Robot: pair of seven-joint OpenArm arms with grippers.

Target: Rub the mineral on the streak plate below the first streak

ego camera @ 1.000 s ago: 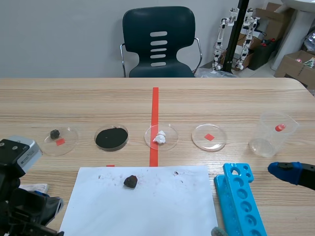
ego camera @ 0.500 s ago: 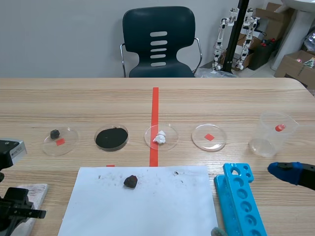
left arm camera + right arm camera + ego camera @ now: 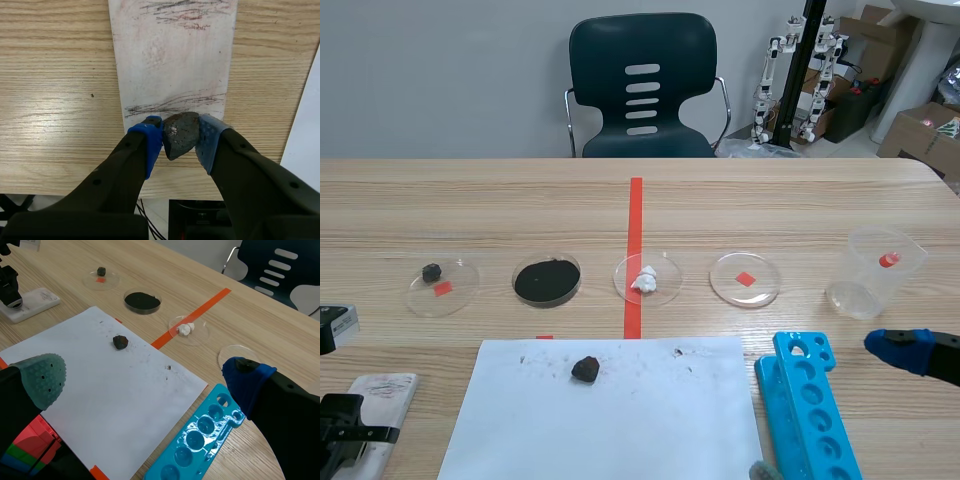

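Note:
In the left wrist view my left gripper (image 3: 179,142) is shut on a dark mineral chunk (image 3: 181,131). The chunk rests at the near end of the white streak plate (image 3: 165,60). A dark streak (image 3: 175,104) lies just ahead of it, and another streak (image 3: 186,9) marks the plate's far end. In the scene view the streak plate (image 3: 382,398) lies at the table's near left corner, with the left gripper (image 3: 342,432) at its near end. My right gripper (image 3: 145,375) is open and holds nothing; its blue pad (image 3: 903,349) shows at the right.
A white paper sheet (image 3: 610,420) with a dark rock (image 3: 585,369) on it lies in the middle. Beside it on the right is a blue well tray (image 3: 810,410). Behind stand several petri dishes (image 3: 547,279) and a plastic cup (image 3: 875,272).
The left arm has moved left and down, uncovering the streak plate in the scene view. The right arm has not moved.

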